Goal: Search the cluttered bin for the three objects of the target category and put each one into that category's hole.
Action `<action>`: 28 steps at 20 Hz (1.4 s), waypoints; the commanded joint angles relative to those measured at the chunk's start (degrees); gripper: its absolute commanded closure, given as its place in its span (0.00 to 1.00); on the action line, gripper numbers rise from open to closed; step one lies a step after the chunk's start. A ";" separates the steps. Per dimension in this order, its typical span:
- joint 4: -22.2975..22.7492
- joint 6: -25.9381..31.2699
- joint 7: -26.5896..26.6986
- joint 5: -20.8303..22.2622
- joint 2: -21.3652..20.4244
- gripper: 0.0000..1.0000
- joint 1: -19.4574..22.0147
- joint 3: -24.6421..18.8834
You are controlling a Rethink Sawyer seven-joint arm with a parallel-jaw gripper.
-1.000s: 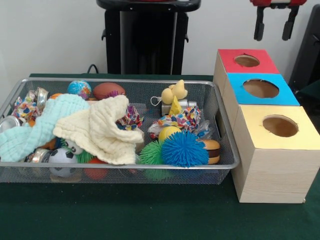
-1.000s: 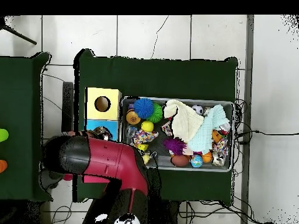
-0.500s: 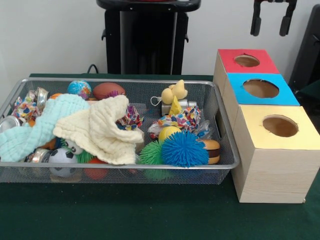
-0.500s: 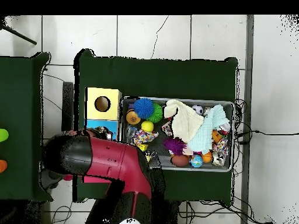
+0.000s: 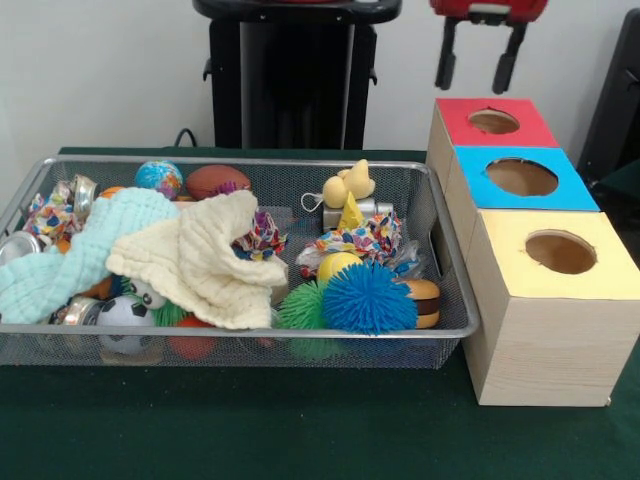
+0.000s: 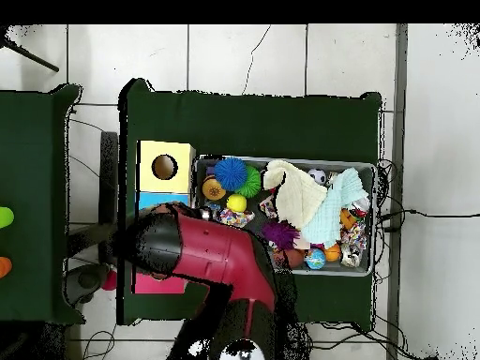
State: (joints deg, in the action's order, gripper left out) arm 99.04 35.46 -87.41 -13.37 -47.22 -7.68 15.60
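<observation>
Two black fingers (image 5: 447, 62) of the red-bodied gripper (image 5: 476, 68) hang parted and empty at the front view's twelve o'clock edge, above the round dark hole (image 5: 494, 121) in the red top of the pale wooden box (image 5: 440, 145); blue-topped (image 5: 522, 177) and yellow-topped (image 5: 558, 252) boxes line up toward five o'clock of it. At nine o'clock of the boxes sits the wide silver wire-mesh bin (image 5: 240, 329), heaped with a cream knitted cloth (image 5: 205, 260), a mint cloth (image 5: 70, 255), a blue spiky rubber ball (image 5: 368, 297) and a yellow rubber duck (image 5: 348, 183); no clear plastic bottle shows plainly, but a likely target, the silver can by the yellow toy, lies in plain view; only a crinkled clear scrap near the bin's three o'clock end hints at a bottle. A good search would likely leave the cloths and first grip the silver can across its body. The overhead view shows the red and black arm (image 6: 202, 258) covering the red box and the bin's near corner; the front view alone shows the fingers and all three holes.
</observation>
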 commanded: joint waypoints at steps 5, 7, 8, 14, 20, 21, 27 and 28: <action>3.28 -14.28 -0.54 9.40 5.51 0.00 9.00 -8.88; 3.76 -15.64 -1.23 10.30 5.71 0.00 9.88 -9.80; 3.91 -16.04 -1.66 10.66 5.77 0.00 10.15 -10.06; 5.81 -21.96 -6.34 10.56 6.79 0.00 12.37 -12.84; 7.02 -23.93 -8.90 9.21 7.70 0.00 13.68 -15.11; 7.26 -24.04 -9.16 8.97 7.81 0.00 13.91 -15.49; 7.64 -25.59 -10.02 8.81 9.30 0.00 14.69 -16.78; 7.67 -25.50 -10.22 8.63 9.40 0.00 14.68 -16.80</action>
State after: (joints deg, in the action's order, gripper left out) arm 102.53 12.93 -87.41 -4.79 -40.71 4.96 5.12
